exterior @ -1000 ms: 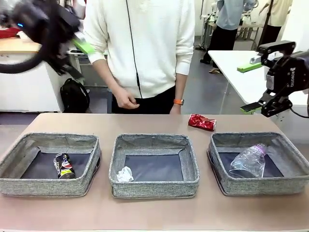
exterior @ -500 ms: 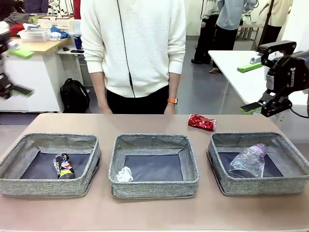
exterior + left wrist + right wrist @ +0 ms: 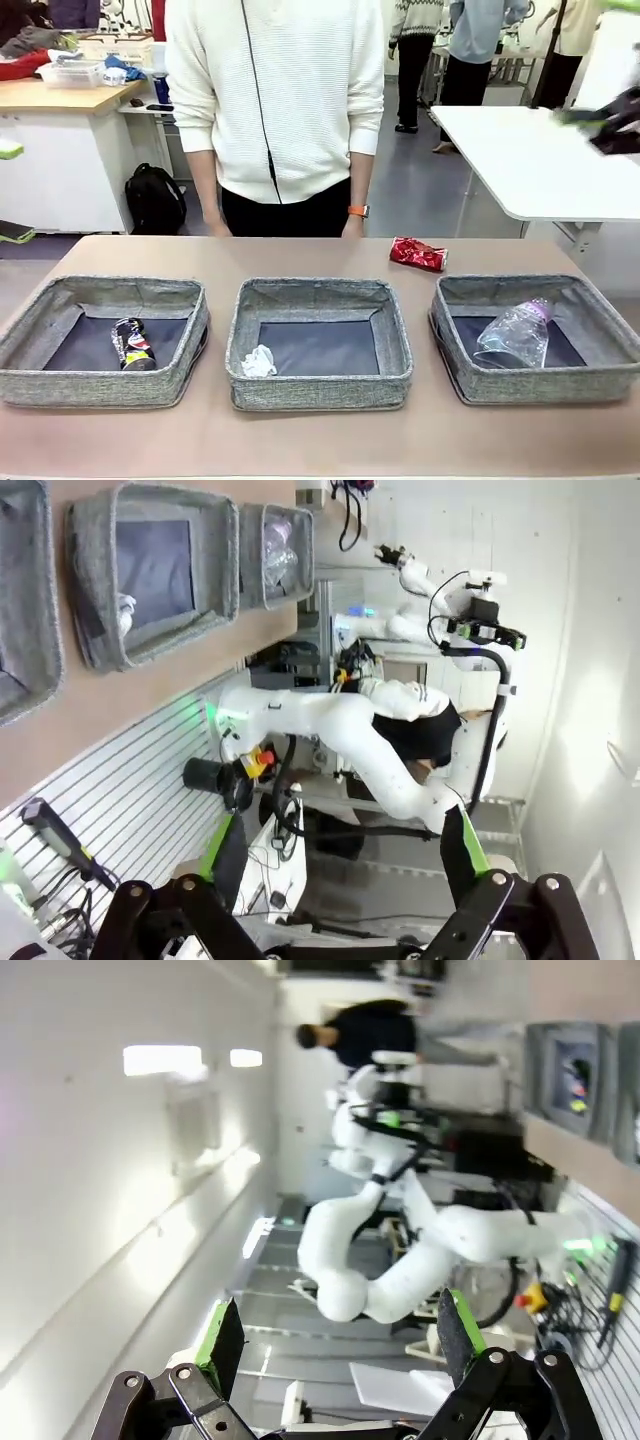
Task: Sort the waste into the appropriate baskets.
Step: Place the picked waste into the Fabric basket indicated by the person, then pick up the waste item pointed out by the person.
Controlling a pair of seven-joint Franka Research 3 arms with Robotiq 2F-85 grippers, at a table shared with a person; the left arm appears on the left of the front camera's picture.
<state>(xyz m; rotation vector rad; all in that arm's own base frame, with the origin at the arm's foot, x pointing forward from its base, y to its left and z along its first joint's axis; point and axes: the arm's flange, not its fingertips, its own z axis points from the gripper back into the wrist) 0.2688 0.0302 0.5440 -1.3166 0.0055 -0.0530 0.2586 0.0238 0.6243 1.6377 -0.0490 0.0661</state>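
A: What's moved since a second ago?

B: In the front view both arms have swung out to the picture's edges. The left gripper (image 3: 8, 190) is only green pads at the far left edge; the right gripper (image 3: 610, 115) is a blur at upper right. The person stands square behind the table (image 3: 320, 440), hands down at the far edge.

A: And the waste?

B: The red can (image 3: 418, 253) is the one item loose on the table — crushed, lying on its side, long axis roughly left-right, just behind the right basket (image 3: 535, 385). The dark can (image 3: 131, 343) lies in the left basket (image 3: 100, 385), the paper wad (image 3: 259, 361) in the middle basket (image 3: 320, 390), a clear bottle (image 3: 515, 333) in the right basket.

A: Left wrist view?

B: Jaws wide, nothing between them, aimed away from the table.

A: Right wrist view?

B: Same — wide and empty, facing the room. Neither gripper points at the red can; I'd judge the right arm nearer, and it would have to come down and back toward the middle.
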